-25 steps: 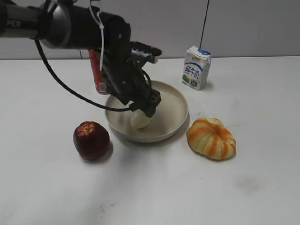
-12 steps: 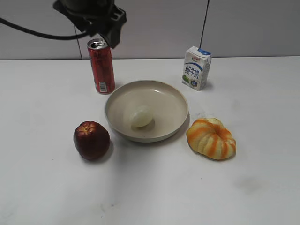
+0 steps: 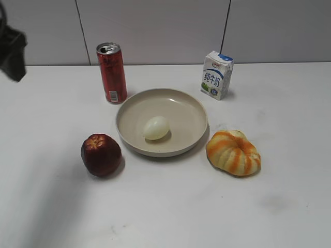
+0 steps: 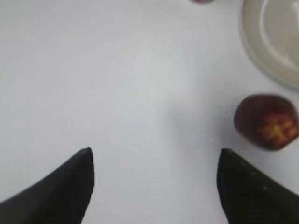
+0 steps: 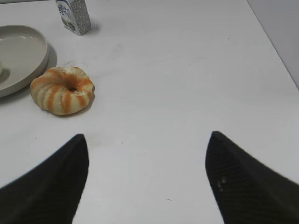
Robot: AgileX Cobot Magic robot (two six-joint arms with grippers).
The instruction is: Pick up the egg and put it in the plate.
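Egg lying in a beige plate at the centre of a white table, both robot grippers spread and holding nothing.

From across the table, the pale egg rests on its side a little left of the plate's middle, touching only the dish. A dark red apple sits just beside the plate's lower-left rim, a red drink can stands upright near its upper-left edge, a small milk carton stands to the upper right, and an orange-and-white striped pumpkin-shaped thing lies just off the right rim. The left gripper hangs over bare table with its dark fingers wide apart, apple and plate edge at the right of its wrist view; outside, only a dark piece shows at the upper-left edge. The right gripper is likewise spread wide above bare table, the striped thing and plate at the upper left of its view.
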